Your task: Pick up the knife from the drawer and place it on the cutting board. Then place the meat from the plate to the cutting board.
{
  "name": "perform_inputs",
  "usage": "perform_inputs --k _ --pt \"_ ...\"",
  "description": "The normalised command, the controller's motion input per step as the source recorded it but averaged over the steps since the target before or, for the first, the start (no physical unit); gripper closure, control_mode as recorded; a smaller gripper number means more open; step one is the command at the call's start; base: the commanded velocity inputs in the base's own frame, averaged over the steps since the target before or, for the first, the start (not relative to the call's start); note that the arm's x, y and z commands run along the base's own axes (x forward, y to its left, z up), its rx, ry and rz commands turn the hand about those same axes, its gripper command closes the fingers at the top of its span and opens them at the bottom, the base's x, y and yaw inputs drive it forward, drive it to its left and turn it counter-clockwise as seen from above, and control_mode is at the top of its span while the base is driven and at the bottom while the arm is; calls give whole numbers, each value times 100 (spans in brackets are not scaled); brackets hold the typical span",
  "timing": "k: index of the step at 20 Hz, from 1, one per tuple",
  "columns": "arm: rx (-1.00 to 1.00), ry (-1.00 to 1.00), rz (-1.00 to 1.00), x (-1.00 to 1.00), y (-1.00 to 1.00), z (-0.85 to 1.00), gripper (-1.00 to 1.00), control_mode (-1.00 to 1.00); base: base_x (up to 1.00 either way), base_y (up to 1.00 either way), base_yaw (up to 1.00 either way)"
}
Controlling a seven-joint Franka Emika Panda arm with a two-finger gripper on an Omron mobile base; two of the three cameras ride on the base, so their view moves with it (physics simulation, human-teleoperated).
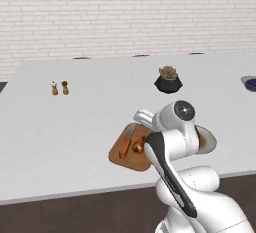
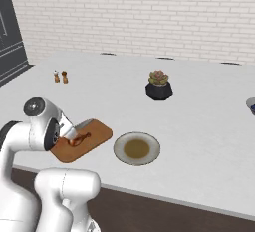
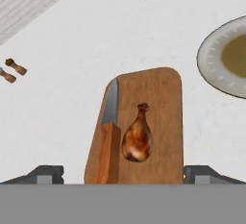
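Left base view: wide white worktop [image 1: 75, 127] under a white brick wall. Cutting board [image 1: 125, 158] near the front edge, partly behind the white arm. On it, knife [image 1: 127, 142] with orange handle toward the front and grey blade pointing away; meat [image 1: 137, 147] just beside it on the right. Plate [image 1: 209, 138] peeking out to the right of the arm, apart from the board. Farther back, potted succulent [image 1: 168, 79]; to the left, two small shakers [image 1: 59, 88]; dark blue-filled bowl [image 1: 250, 83] at the right edge.

Right base view: cutting board [image 2: 97, 134] near the front edge, its left part hidden behind the arm's wrist. Meat [image 2: 79, 139] just visible on the board beside the wrist. Plate [image 2: 137, 148] just right of the board, not touching, brownish in its centre. Succulent [image 2: 159, 84] behind, shakers [image 2: 60, 76] far left.

Hand view: looking straight down on the cutting board [image 3: 166, 122]. Knife [image 3: 108, 136] lying along one long edge, meat [image 3: 138, 136] beside it, drumstick-shaped, nearly touching the handle. Fingers [image 3: 124, 174] spread wide to either side of the board, holding nothing. Plate [image 3: 214, 67] at the upper right, shakers [image 3: 12, 70] at the left.
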Motion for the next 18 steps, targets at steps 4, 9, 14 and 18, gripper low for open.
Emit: perform_inputs --k 4,9,14,18 --pt "0 -20 0 -55 0 63 -100 -100 0 0 0" --pt "5 -6 1 -28 -8 56 -100 -100 0 0 0" --pt "16 0 5 -41 -69 10 -100 -100 0 0 0" --pt "9 0 0 -32 -59 2 -100 -100 0 0 0"
